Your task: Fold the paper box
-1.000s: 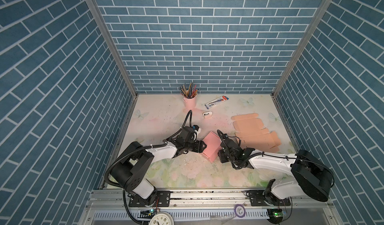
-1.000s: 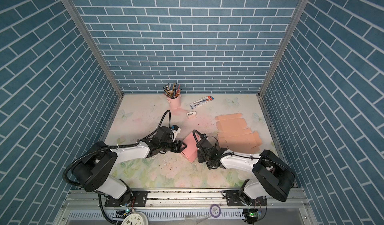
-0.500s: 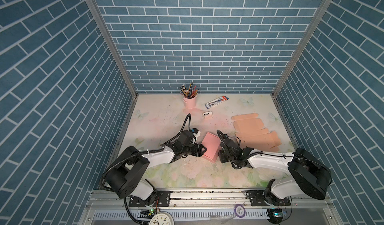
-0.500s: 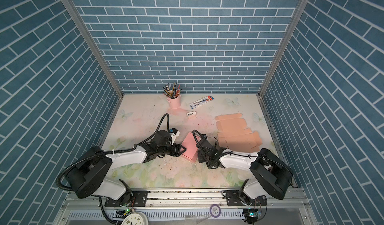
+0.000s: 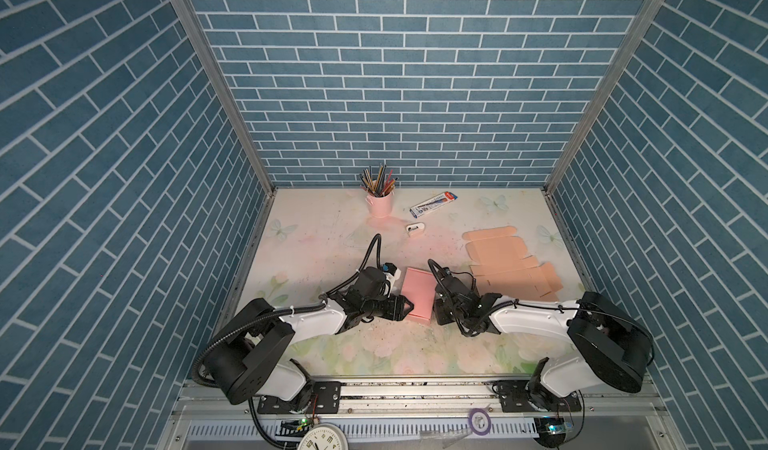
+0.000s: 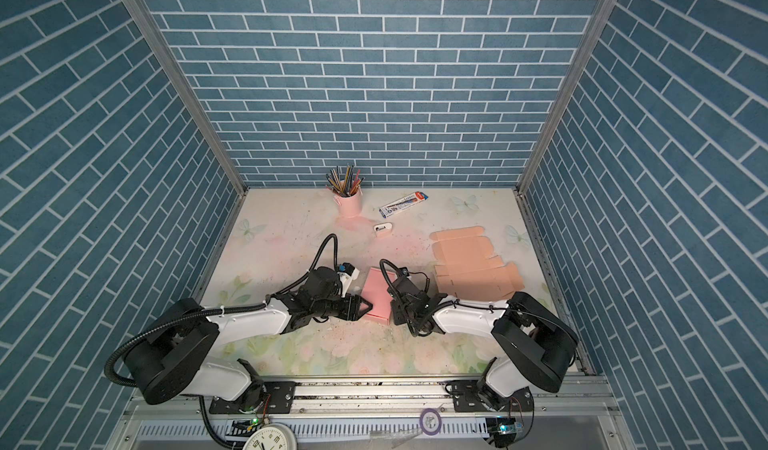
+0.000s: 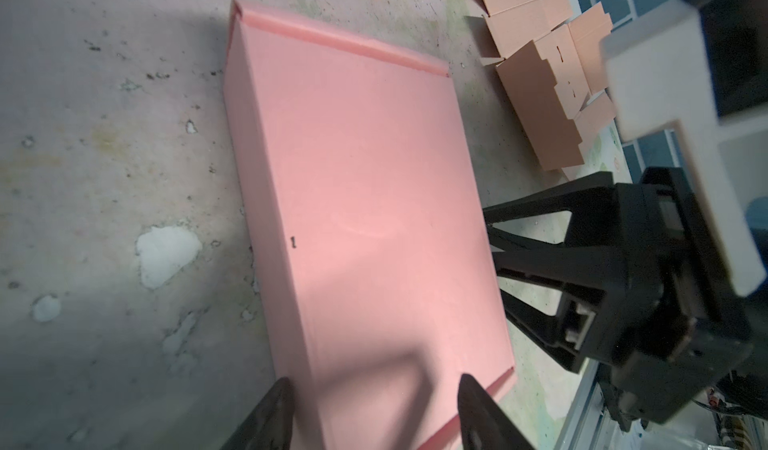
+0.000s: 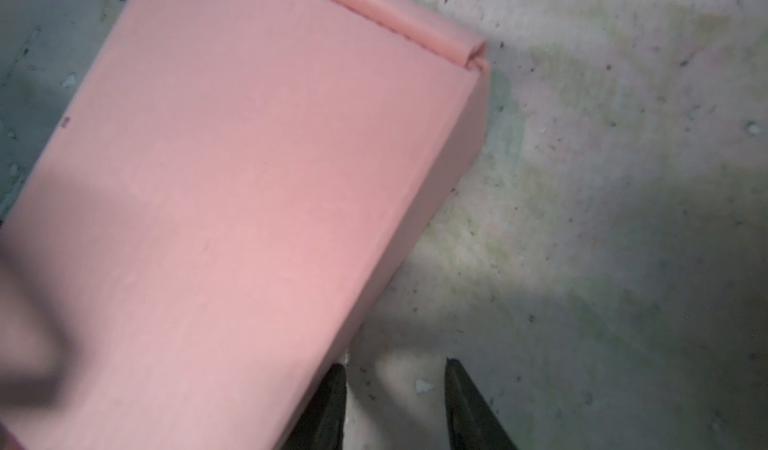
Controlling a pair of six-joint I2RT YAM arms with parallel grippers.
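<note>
Paper box (image 5: 417, 294) flat, long axis front-to-back (short ends near, far).

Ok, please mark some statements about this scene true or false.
1. The pink box lies on the table between the left hand and the right hand. True.
2. The right hand grips the box. False: its fingers are apart, only bare table between them.
3. The flat peach cardboard lies left of the box. False: in both top views it lies right.
4. A pink cup of pencils stands near the back wall. True.
5. The left hand is shut. False: its fingers stand wide apart.
</note>
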